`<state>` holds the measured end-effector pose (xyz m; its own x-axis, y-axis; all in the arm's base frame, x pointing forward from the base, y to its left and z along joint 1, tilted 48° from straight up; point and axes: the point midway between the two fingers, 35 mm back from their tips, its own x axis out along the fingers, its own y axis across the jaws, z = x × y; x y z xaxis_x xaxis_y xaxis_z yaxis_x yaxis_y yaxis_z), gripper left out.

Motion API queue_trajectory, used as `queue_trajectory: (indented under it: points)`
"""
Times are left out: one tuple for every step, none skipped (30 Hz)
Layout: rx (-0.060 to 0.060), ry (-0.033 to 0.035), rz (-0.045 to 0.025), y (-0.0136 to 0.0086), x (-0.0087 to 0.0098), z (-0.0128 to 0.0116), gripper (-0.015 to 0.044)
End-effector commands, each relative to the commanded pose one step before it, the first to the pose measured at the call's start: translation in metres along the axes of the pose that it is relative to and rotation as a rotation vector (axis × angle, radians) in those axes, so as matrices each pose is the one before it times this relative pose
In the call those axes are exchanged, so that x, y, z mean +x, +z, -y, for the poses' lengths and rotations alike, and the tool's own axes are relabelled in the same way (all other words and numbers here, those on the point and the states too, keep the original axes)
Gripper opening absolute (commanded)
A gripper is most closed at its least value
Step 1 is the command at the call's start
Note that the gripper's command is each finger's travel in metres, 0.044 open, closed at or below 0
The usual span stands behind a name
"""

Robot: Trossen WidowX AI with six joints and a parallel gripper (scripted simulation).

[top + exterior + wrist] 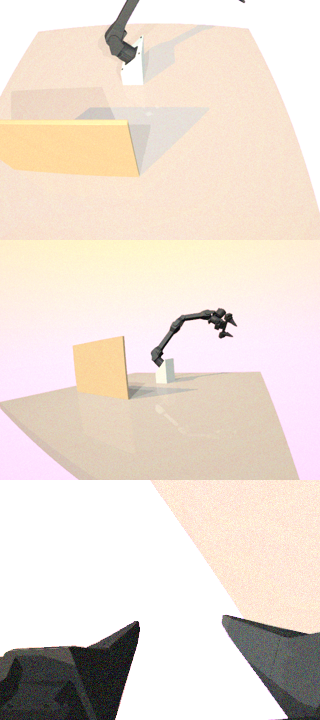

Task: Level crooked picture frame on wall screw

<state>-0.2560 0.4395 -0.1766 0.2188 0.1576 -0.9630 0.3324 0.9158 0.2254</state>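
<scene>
The picture frame and the wall screw do not show in any view. An upright orange-tan panel (69, 149) (100, 367) stands on the table, seen from its plain side; its other side, facing the arm's base, is hidden. How the frame hangs cannot be seen. My gripper (234, 331) (180, 620) is open, with nothing between its fingers. It is high in the air, far to the right of the panel in the exterior view. In the top view only a dark fingertip shows at the top edge.
A white wedge-shaped base (133, 74) (161, 375) carries the dark arm behind the panel. The table (206, 193) (206, 407) (270, 555) bears shadows of the panel and arm. Its edge crosses the wrist view at the upper right.
</scene>
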Motion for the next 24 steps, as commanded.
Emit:
queue_trajectory:
  points:
    - [0.0011, -0.00114, -0.00056, 0.00084, -0.00049, -0.00126, 0.0374]
    - [0.0032, -0.00338, -0.00169, 0.00255, -0.00147, -0.00378, 0.0348]
    - [0.0054, -0.00554, -0.00290, 0.00432, -0.00247, -0.00624, 0.0321]
    - [0.0070, -0.00701, -0.00391, 0.00572, -0.00327, -0.00801, 0.0295]
    - [0.0065, -0.00539, -0.00404, 0.00490, -0.00289, -0.00686, 0.0269]
    - [0.0105, -0.00257, -0.00812, 0.00472, -0.00333, -0.00792, 0.0260]
    - [0.0138, -0.00295, -0.01079, 0.00640, -0.00449, -0.01039, 0.0260]
    - [0.0171, -0.00294, -0.01350, 0.00818, -0.00573, -0.01279, 0.0260]
    - [0.0197, -0.00239, -0.01579, 0.00980, -0.00687, -0.01469, 0.0260]
    - [0.0136, -0.00103, -0.01105, 0.00697, -0.00495, -0.01015, 0.0260]
    - [-0.0169, -0.01839, 0.01542, 0.00503, -0.00168, 0.00720, 0.0260]
    - [-0.0120, -0.01700, 0.01113, 0.00625, -0.00260, 0.00442, 0.0260]
    - [0.0047, -0.00837, -0.00395, 0.00811, -0.00480, -0.00464, 0.0260]
    - [0.0137, -0.00169, -0.01230, 0.00836, -0.00565, -0.00925, 0.0260]
    - [0.0156, 0.00044, -0.01412, 0.00853, -0.00596, -0.01018, 0.0260]
    - [0.0154, 0.00119, -0.01409, 0.00864, -0.00610, -0.01004, 0.0260]
    - [0.0153, 0.00190, -0.01400, 0.00875, -0.00623, -0.00987, 0.0260]
    - [0.0151, 0.00261, -0.01390, 0.00885, -0.00635, -0.00970, 0.0260]
    - [0.0149, 0.00332, -0.01378, 0.00894, -0.00648, -0.00953, 0.0260]
    - [0.0147, 0.00402, -0.01364, 0.00903, -0.00660, -0.00935, 0.0260]
    - [-0.0062, 0.01105, 0.01254, 0.00957, -0.00665, -0.00630, 0.0260]
    - [0.0002, 0.01180, 0.00689, 0.01312, -0.00868, -0.00909, 0.0260]
    - [0.0121, 0.00832, -0.00751, 0.01285, -0.00814, -0.00983, 0.0260]
    - [0.0159, 0.00602, -0.01345, 0.01061, -0.00673, -0.00861, 0.0260]
